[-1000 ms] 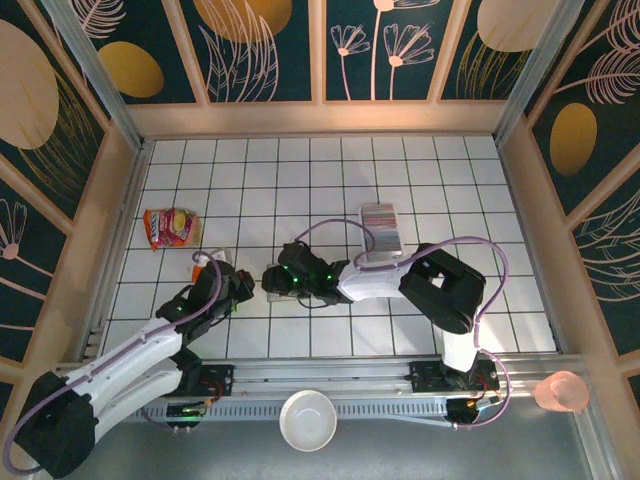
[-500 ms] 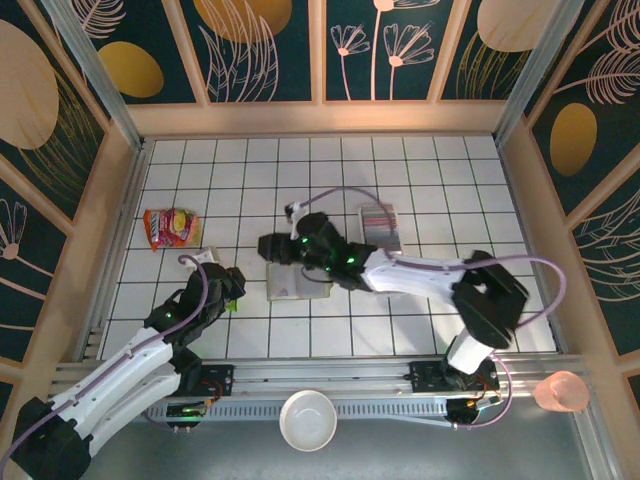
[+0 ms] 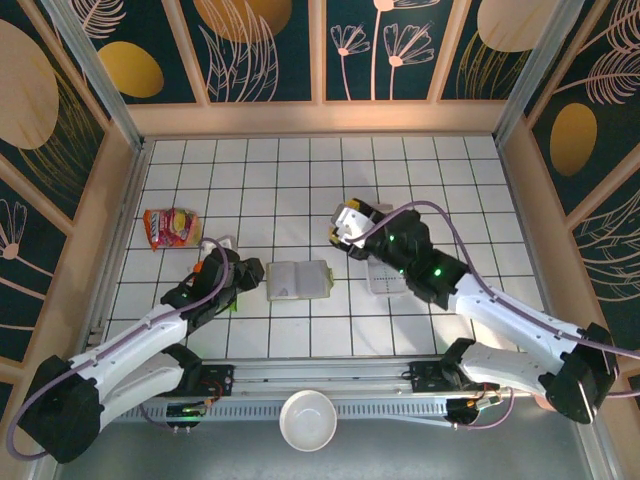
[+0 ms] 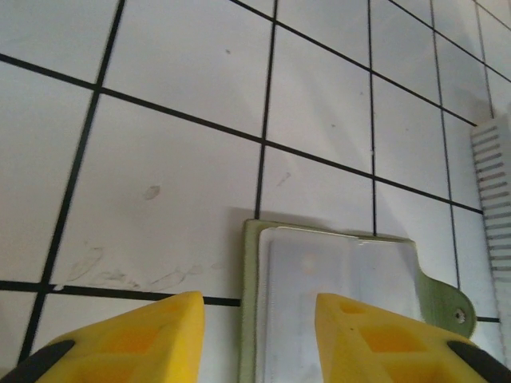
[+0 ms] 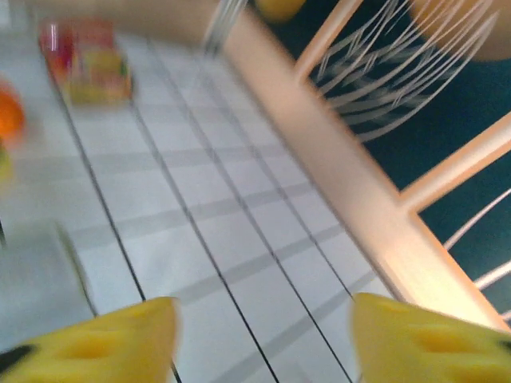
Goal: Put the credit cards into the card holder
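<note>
Top view: card holder (image 3: 298, 281) open on table (image 3: 300, 170), left gripper (image 3: 238, 280) just beside it; right gripper (image 3: 347, 224) above tray (image 3: 378, 278), where credit cards presumably sit.
Left wrist: fingers (image 4: 120, 339) spread, empty, holder ahead between them.
Right wrist (blurred): fingers (image 5: 96, 343) apart, empty.
Cards likely thin, stiff, slick; pinch across exposed edges.

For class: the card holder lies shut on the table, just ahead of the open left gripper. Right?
No: the left wrist view shows the card holder lying open, pale inside up, on the table, just ahead of the open left gripper.
</note>
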Motion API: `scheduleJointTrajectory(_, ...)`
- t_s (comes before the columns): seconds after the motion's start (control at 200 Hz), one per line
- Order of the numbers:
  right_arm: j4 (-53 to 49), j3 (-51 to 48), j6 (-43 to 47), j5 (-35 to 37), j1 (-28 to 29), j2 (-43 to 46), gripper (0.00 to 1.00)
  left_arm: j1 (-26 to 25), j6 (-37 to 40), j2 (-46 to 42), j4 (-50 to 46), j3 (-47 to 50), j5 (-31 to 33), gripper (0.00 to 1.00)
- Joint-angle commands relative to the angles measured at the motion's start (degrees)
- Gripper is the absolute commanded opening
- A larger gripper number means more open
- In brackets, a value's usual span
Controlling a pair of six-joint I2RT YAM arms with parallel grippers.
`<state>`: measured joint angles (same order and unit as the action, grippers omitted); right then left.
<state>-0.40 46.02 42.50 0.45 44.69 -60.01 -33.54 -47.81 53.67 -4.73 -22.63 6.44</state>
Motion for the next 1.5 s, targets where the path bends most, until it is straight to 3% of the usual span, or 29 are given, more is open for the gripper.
scheduleJointTrajectory(0.0,-21.4,2.9,15.4,-4.0,-4.6,-0.4,0.99,-0.2,2.2,0.1,3.6,-1.0,-2.1,0.43)
scheduleJointTrajectory(0.09,-25.6,3.0,20.8,0.1,-8.2,-3.1,0.99,-0.2,2.8,-0.2,3.8,-0.8,-2.7,0.45)
scheduleJointTrajectory(0.17,-22.6,-0.7,28.4,3.6,-10.2,-3.8,0.99,-0.2,3.2,-0.6,4.5,0.0,-3.6,0.48)
scheduleJointTrajectory(0.32,-17.7,-3.9,34.4,0.8,-15.6,-6.5,0.98,-0.2,2.9,0.0,5.8,1.4,-5.9,0.48)
scheduleJointTrajectory(0.445,-14.0,-6.1,39.2,2.1,-16.7,-10.3,0.96,-0.2,2.6,0.2,5.7,2.0,-7.2,0.48)
scheduleJointTrajectory(1.101,-4.2,-5.1,43.1,1.0,-17.8,-21.3,0.83,-0.2,2.2,-0.7,6.1,4.1,-6.8,0.48)
scheduleJointTrajectory(1.496,-6.6,-4.3,43.5,1.6,-17.8,-18.9,0.51,-0.2,1.6,0.0,6.8,4.4,-7.7,0.44)
